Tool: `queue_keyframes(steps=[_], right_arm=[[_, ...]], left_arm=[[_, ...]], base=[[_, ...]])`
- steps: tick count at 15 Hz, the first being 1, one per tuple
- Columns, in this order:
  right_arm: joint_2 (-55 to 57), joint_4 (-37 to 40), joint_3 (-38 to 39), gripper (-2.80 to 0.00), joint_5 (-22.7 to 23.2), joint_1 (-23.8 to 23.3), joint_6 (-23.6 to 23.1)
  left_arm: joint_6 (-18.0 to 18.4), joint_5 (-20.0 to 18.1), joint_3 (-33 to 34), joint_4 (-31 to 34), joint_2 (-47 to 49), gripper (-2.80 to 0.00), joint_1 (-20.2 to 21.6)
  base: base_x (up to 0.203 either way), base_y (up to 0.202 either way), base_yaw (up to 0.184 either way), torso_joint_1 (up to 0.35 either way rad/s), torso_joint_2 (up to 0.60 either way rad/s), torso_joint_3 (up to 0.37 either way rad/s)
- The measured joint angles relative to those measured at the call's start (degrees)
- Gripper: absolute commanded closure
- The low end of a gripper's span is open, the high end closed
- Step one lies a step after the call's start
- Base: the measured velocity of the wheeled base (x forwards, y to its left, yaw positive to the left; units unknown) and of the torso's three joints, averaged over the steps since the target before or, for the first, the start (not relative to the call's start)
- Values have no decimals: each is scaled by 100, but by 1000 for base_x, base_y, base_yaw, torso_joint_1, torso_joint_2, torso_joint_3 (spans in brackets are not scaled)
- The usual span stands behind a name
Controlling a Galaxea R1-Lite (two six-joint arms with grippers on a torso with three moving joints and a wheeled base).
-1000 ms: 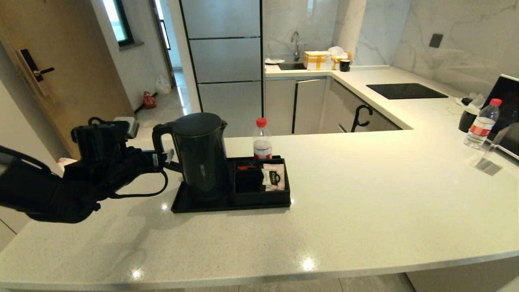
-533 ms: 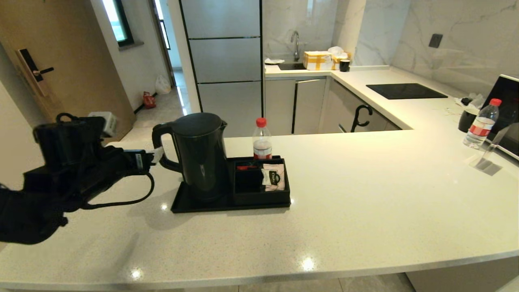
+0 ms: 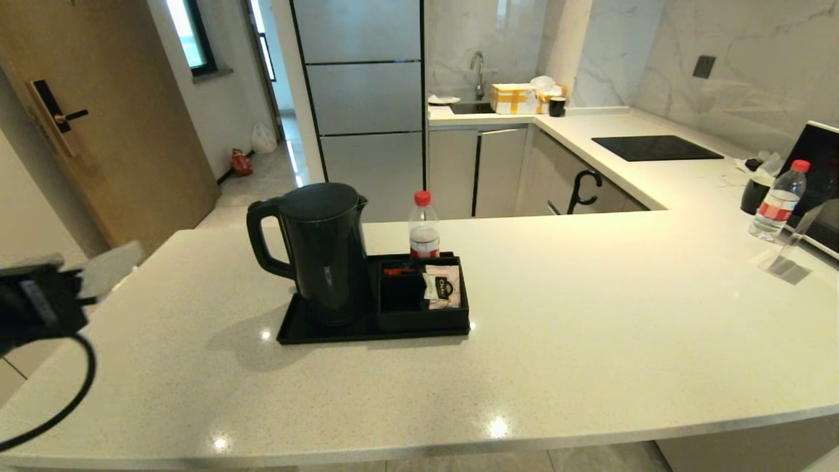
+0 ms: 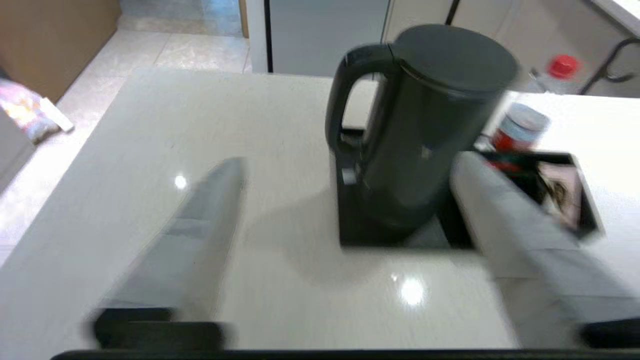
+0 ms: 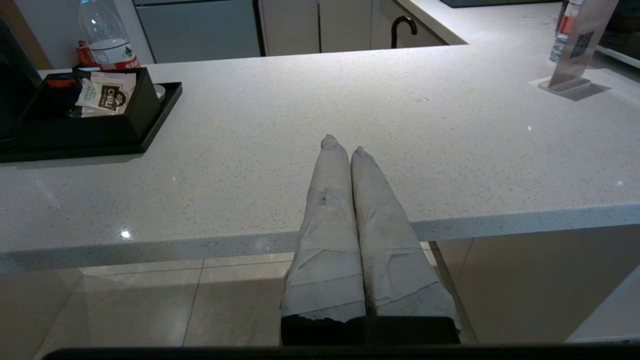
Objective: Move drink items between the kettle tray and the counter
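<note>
The tall black kettle (image 3: 324,252) stands upright on the black kettle tray (image 3: 308,333), handle turned to the left. A whitish sachet (image 3: 442,287) with a dark logo leans in the tray's front right compartment. My left gripper (image 3: 98,272) hangs at the counter's (image 3: 557,328) left edge, well clear of the kettle. In the left wrist view it (image 4: 347,165) is open and empty, with the kettle (image 4: 430,130) beyond it. My right gripper (image 5: 341,146) is shut and empty at the counter's near edge, right of the tray (image 5: 155,122) and sachet (image 5: 105,92).
A red-capped bottle (image 3: 424,226) stands just behind the tray, and a small red item (image 3: 398,270) lies in a back compartment. Far right are another bottle (image 3: 780,200), a clear sign stand (image 3: 790,252) and a dark cup (image 3: 754,193). The black hob (image 3: 655,147) is further back.
My left arm has pulled back leftward from beside the kettle handle to the counter's left edge. The kettle, sachet and tray have not moved.
</note>
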Motion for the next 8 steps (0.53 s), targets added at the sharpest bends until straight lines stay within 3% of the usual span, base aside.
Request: queue_keyframes(steps=[3,8], right_arm=[[0,0,0,0,2,0,2],[0,-1,0,0,2,0,2]], left_arm=[[-142,-35,-487,2045,-1497,0,112],[-308,-55,-2071,5463,-3198,0,370]], base=[[0,0,0,0,0,0],[0,0,0,0,0,0]])
